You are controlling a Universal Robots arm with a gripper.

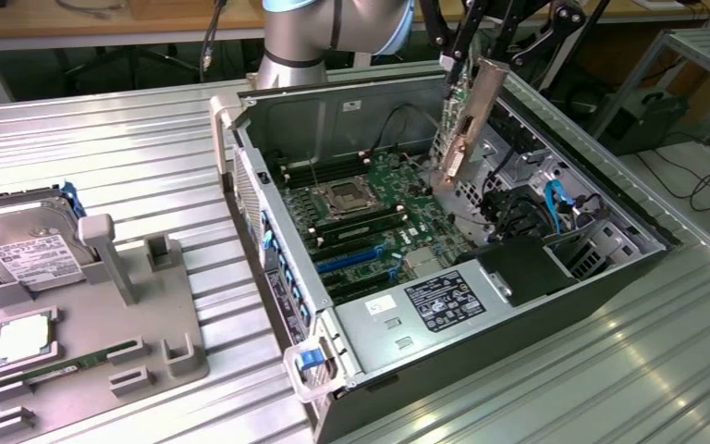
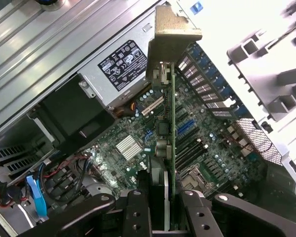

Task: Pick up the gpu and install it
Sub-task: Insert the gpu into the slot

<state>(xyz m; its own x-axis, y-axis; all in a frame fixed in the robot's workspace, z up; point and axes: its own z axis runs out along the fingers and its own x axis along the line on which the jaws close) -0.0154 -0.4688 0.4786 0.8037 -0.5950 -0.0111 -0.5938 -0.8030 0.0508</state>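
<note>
The tool is above the open computer case, and it has the gpu. The jaws are drawn in narrow and pinch the card's thin body between both fingers. In the wrist view the tool grips the long upper edge of the gpu, seen edge-on.

So the card hangs straight off the tool. Its long axis runs level above the motherboard, with the pale end bracket upright at one end. It is held upright rather than lying flat (much as a slot will take it). I judge it to be in the air; whether its low edge touches anything, I cannot tell.

The blue expansion slots lie below it, towards the exterior view's left, next to the power supply. The hard drive sits in the grey holder on the worktop, well apart.
</note>
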